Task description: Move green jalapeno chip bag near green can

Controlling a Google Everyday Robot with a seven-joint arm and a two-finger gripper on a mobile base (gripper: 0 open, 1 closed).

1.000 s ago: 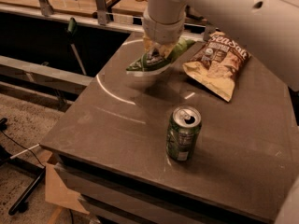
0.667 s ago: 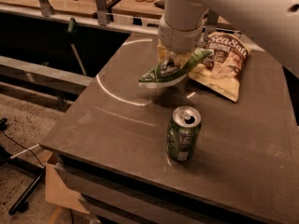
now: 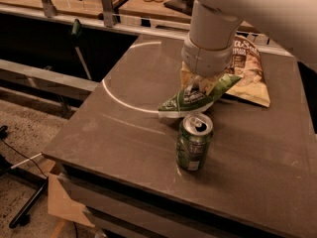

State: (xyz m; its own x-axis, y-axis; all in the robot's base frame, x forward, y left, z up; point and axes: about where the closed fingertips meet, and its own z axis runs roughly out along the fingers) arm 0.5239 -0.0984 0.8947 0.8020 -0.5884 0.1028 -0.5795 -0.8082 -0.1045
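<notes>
The green jalapeno chip bag [image 3: 190, 101] hangs tilted from my gripper [image 3: 200, 86], which is opening at its upper middle. The bag's lower left end sits just behind the green can [image 3: 193, 142]. The can stands upright on the dark table [image 3: 124, 128], with its silver top and pull tab showing and a pale label near its base. My white arm comes down from the upper right and hides part of the bag.
A tan-and-brown chip bag [image 3: 247, 73] lies behind the gripper at the table's back right. A pale arc marks the tabletop [image 3: 119, 100]. The table's front and left edges drop to the floor. A railing [image 3: 74, 16] runs behind the table.
My gripper has carried the green bag from the back middle of the table toward the front right, so it now hangs just behind the can.
</notes>
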